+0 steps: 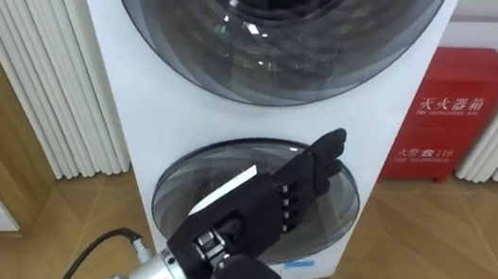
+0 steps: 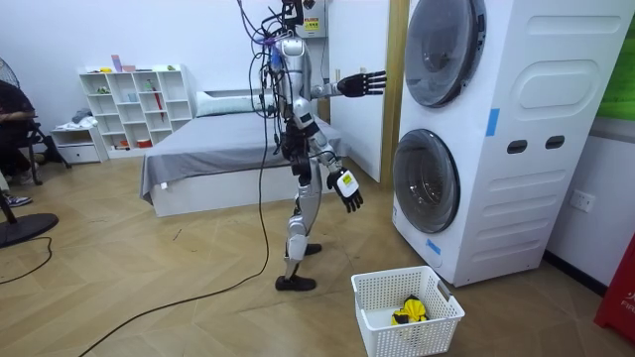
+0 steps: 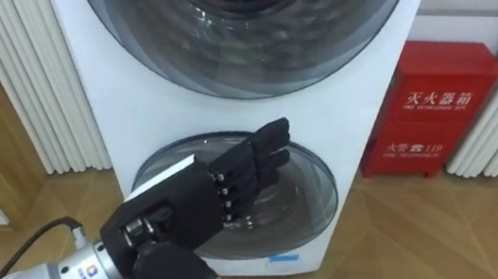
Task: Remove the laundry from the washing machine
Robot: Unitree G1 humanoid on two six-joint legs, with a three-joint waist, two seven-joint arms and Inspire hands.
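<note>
Black fingers of the left hand stretch straight, seemingly near the lower door.

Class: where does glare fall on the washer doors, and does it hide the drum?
Left eye view: small white glints on the upper door, drum visible behind them. Right eye view: soft pale sheen across the lower door, partly covered by the open left hand. Room view: even light, both doors dark.
</note>
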